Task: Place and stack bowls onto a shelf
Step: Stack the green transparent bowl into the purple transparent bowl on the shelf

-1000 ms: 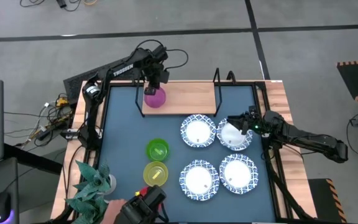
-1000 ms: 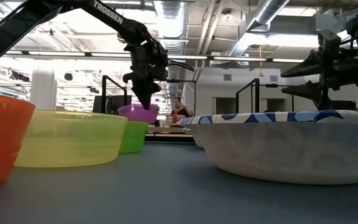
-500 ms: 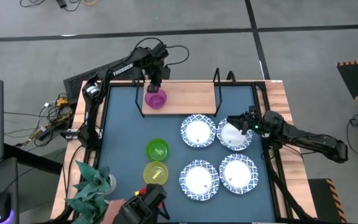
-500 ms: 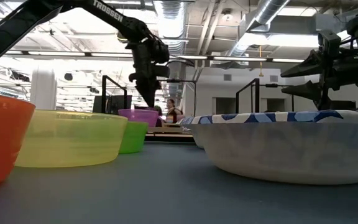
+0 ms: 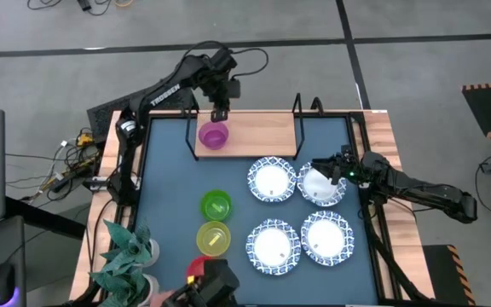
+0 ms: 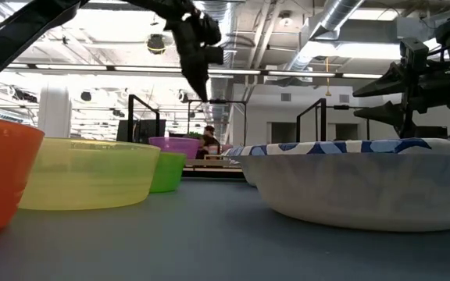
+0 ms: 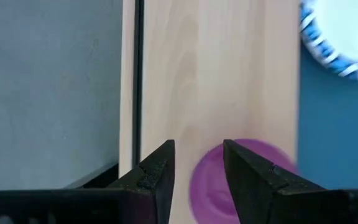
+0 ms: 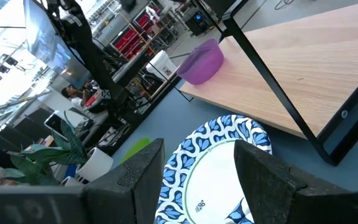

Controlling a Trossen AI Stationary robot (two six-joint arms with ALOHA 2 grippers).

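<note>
While the purple bowl (image 5: pixel 214 136) sits on the shelf (image 5: pixel 258 134) near its left end, my left gripper (image 5: pixel 221 109) hangs above the shelf's far edge, fingers parted with nothing between them. I judge the first placement done; seven bowls are left on the table.

My right gripper (image 5: pixel 328 170) waits over the white bowl (image 5: pixel 322 184) nearest the table's right edge, fingers spread around nothing.

The next move calls for my left arm to travel toward the table's near left corner, where the green bowl (image 5: pixel 216 205) and yellow bowl (image 5: pixel 213 237) stand in a line with the red bowl (image 5: pixel 194 268) at the near edge, drop onto one rim, and carry it back to nest in the purple one.

My left wrist view shows the purple bowl just past my fingertips (image 7: pixel 161 163) on bare wood, and a white bowl's rim off the shelf's near edge. The high view alone lays out all four white bowls in a square toward the table's right side. The low view alone shows my left gripper well above the purple bowl's rim. My right wrist view catches the shelf's black frame end.
</note>
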